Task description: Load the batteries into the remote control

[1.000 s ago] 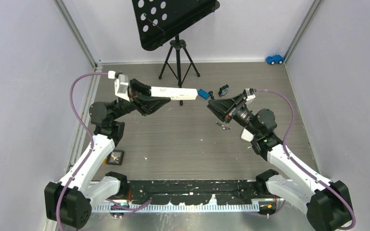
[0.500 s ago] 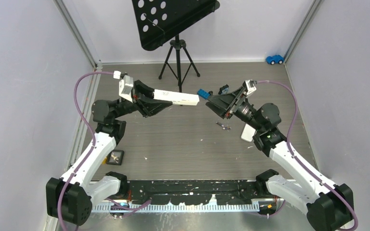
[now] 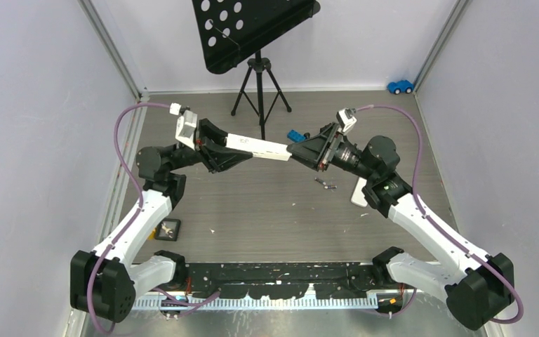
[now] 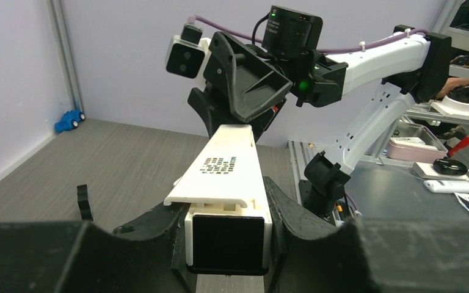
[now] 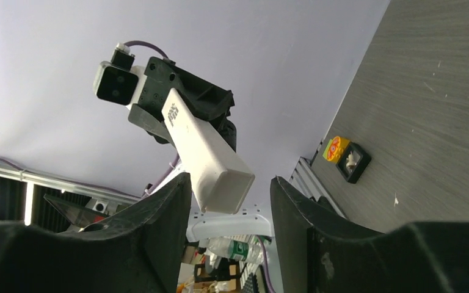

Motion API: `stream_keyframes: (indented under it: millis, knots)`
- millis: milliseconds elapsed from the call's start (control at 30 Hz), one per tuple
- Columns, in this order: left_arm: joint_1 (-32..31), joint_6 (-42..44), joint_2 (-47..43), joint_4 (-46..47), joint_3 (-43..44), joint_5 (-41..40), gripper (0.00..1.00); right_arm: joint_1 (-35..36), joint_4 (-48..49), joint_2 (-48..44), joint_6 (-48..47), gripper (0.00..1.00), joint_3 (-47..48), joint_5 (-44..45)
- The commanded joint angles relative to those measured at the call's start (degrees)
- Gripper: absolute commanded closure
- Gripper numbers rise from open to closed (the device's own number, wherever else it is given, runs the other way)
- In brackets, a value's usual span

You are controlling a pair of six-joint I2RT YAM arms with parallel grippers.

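Left gripper (image 4: pixel 226 213) clamped on the white remote control (image 4: pixel 223 168), holding it up off the table (image 3: pixel 253 203); right gripper (image 5: pixel 231 183) spread wide, fingers straddling the remote's free end, gaps showing. Batteries (image 3: pixel 325 184) lie on the table beneath the right gripper, untouched

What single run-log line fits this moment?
left gripper: shut on remote, held off table | right gripper: open, straddling remote's free end | batteries: loose on table, not loaded
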Motion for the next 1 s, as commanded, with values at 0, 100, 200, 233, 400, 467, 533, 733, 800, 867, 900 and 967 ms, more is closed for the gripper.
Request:
stream_keyframes:
  millis: [0, 100, 200, 233, 400, 467, 533, 733, 800, 867, 900, 967]
  knots:
    - [-0.2, -1.0, -0.1, 4.6, -0.2, 0.7, 1.00, 1.6, -2.6, 0.4, -3.7, 0.50, 3.7, -1.2]
    - [-0.2, -0.9, 0.0, 4.5, -0.3, 0.8, 1.00, 2.0, -4.8, 0.2, -4.5, 0.60, 4.2, -0.8]
    - [-0.2, -0.7, 0.0, 4.1, -0.4, 0.9, 1.00, 2.0, -6.6, -0.2, -4.8, 0.71, 4.5, -0.2]
    - [-0.2, -0.5, 0.0, 3.8, -0.4, 0.9, 1.00, 2.0, -7.2, -0.3, -4.9, 0.76, 4.5, 0.0]
    - [-0.2, 0.9, -0.4, 1.9, -0.7, 0.7, 1.00, 2.0, -8.9, -0.5, -4.6, 0.91, 4.5, 1.0]
    - [-0.2, 1.8, -0.7, 0.5, -0.7, 0.5, 1.00, 2.0, -9.0, -0.8, -4.3, 0.97, 4.4, 1.5]
    - [-0.2, 3.0, -1.2, -1.1, -0.9, 0.0, 1.00, 2.0, -8.8, -1.3, -4.1, 1.00, 4.1, 2.4]
    - [-0.2, 8.3, -1.8, -6.8, -1.8, -2.3, 1.00, 1.9, -1.3, -4.9, -2.8, 1.00, 1.2, 7.0]
    - [-0.2, 8.8, -1.9, -6.6, -3.0, -3.1, 1.00, 1.9, -2.7, -5.9, -3.6, 1.00, 0.9, 9.2]
    - [-0.2, 9.8, -2.3, -7.0, -4.5, -4.1, 1.00, 1.9, -4.5, -7.0, -4.5, 1.00, 0.7, 12.0]
    - [-0.2, 10.4, -2.4, -7.4, -5.2, -4.8, 1.00, 1.9, -5.4, -7.5, -4.8, 1.00, 0.5, 13.4]
    - [-0.1, 11.1, -2.6, -7.7, -6.8, -6.5, 1.00, 1.9, -7.7, -8.6, -5.5, 1.00, 0.1, 16.8]
